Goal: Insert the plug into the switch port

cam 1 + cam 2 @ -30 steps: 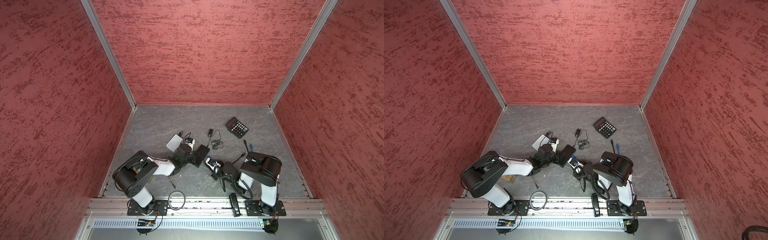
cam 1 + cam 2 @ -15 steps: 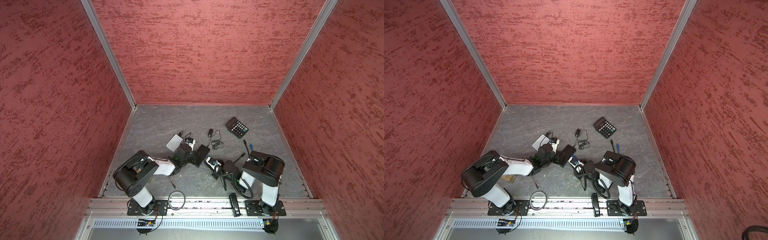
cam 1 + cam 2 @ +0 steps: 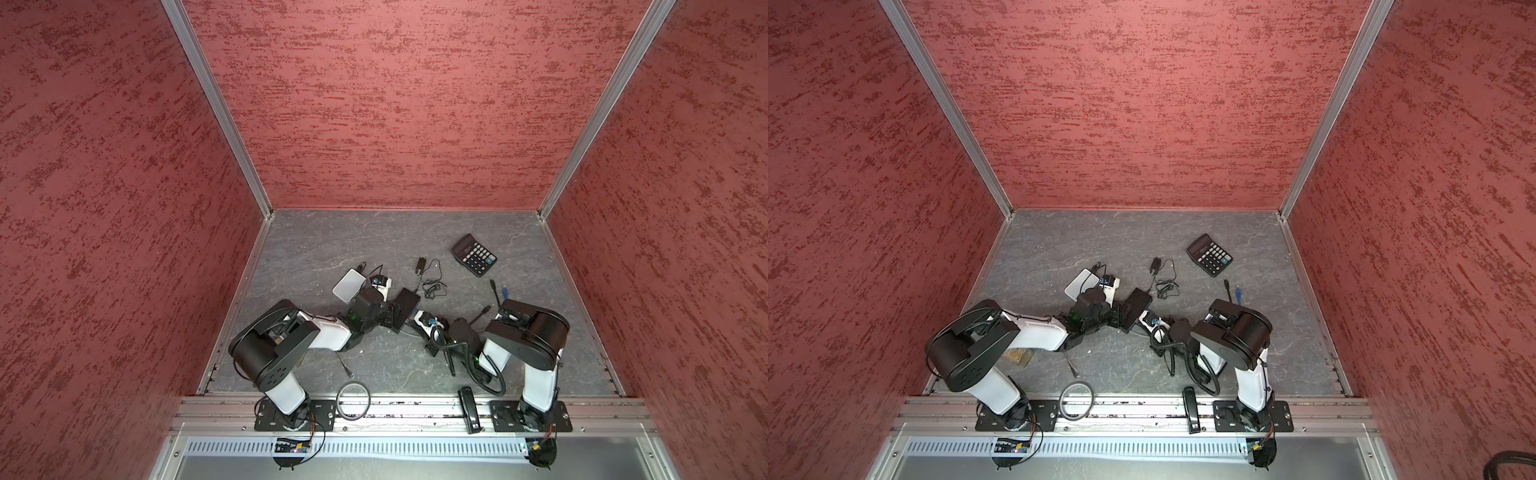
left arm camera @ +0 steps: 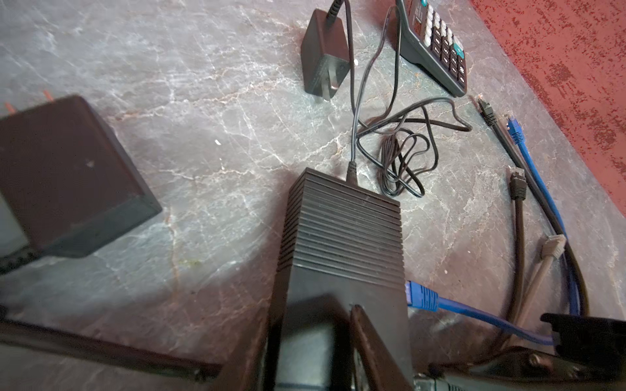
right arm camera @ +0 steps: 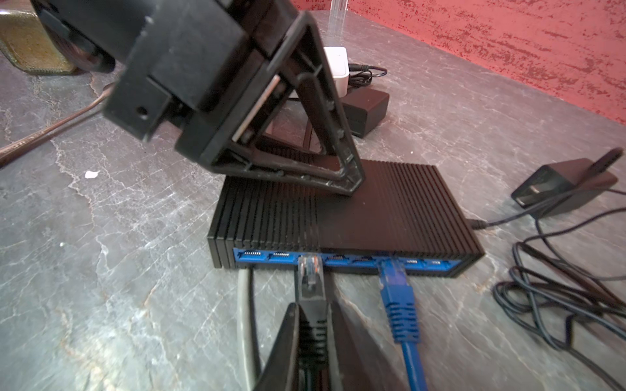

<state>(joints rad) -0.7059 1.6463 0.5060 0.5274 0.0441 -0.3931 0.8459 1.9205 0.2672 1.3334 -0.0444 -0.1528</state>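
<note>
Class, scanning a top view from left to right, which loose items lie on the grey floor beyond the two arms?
white flat rectangular box → black ribbed network switch → black desk calculator → blue cable plug

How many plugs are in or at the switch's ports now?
2. A blue plug sits in a port; the black plug, held by the right gripper, is at a port nearby. The grey cable's end is hidden.
</note>
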